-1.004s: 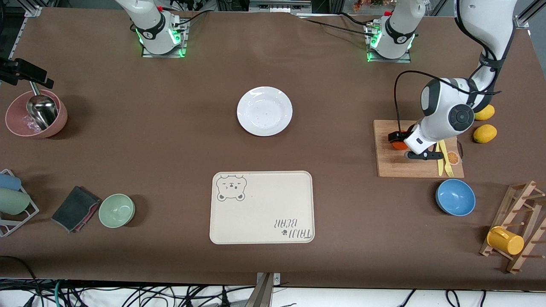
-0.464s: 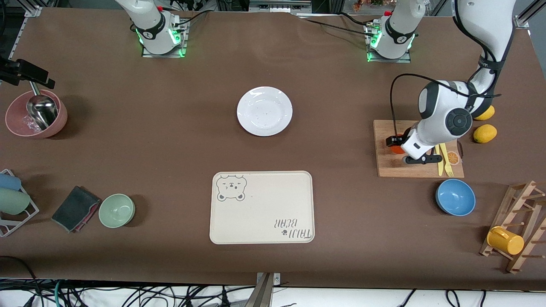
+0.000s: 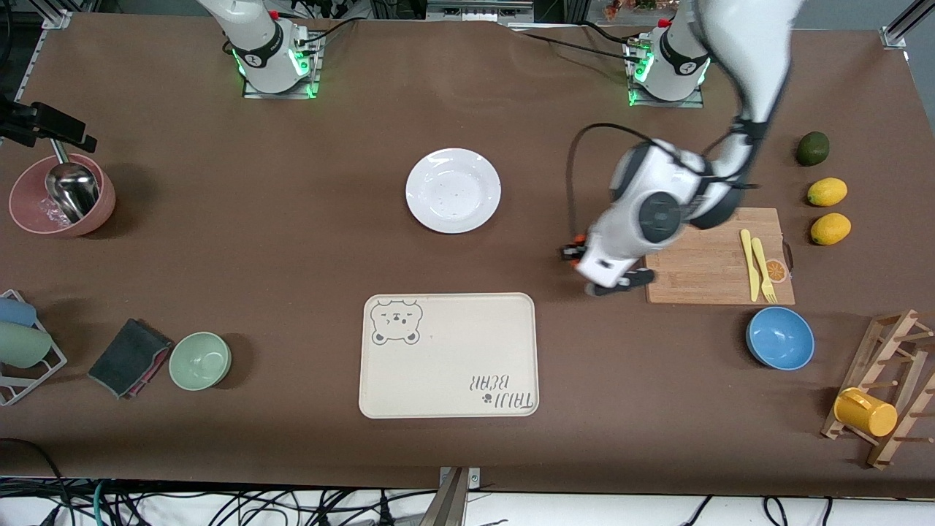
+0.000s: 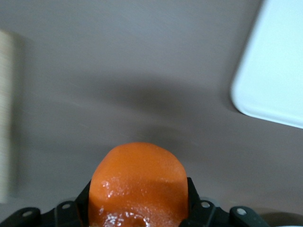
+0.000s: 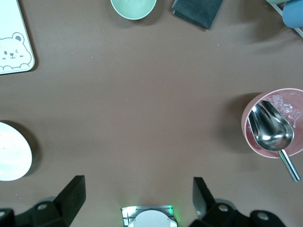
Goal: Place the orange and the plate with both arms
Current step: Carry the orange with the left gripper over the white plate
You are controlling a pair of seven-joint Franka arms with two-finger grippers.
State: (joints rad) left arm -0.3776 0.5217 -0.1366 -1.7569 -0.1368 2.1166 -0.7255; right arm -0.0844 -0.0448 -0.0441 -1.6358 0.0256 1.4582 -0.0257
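Note:
My left gripper (image 3: pixel 593 272) is shut on the orange (image 4: pixel 137 177) and holds it above bare brown table, between the wooden cutting board (image 3: pixel 697 274) and the cream bear-print tray (image 3: pixel 449 356). In the front view only a sliver of the orange (image 3: pixel 578 238) shows past the wrist. The tray's corner (image 4: pixel 274 71) shows in the left wrist view. The white plate (image 3: pixel 453 190) lies empty at mid-table, farther from the front camera than the tray. It also shows in the right wrist view (image 5: pixel 9 153). My right gripper (image 5: pixel 137 191) is open and empty, waiting high over the table.
The cutting board carries a yellow knife and fork (image 3: pixel 758 267). A blue bowl (image 3: pixel 780 337), two lemons (image 3: pixel 827 192) and an avocado (image 3: pixel 812 148) lie near it. A pink bowl with a scoop (image 3: pixel 62 193), a green bowl (image 3: pixel 199 360) and a dark cloth (image 3: pixel 130 356) are at the right arm's end.
My left gripper lifted the orange off the cutting board and carried it toward the white plate. The arm's move uncovered the avocado. The right arm has not moved.

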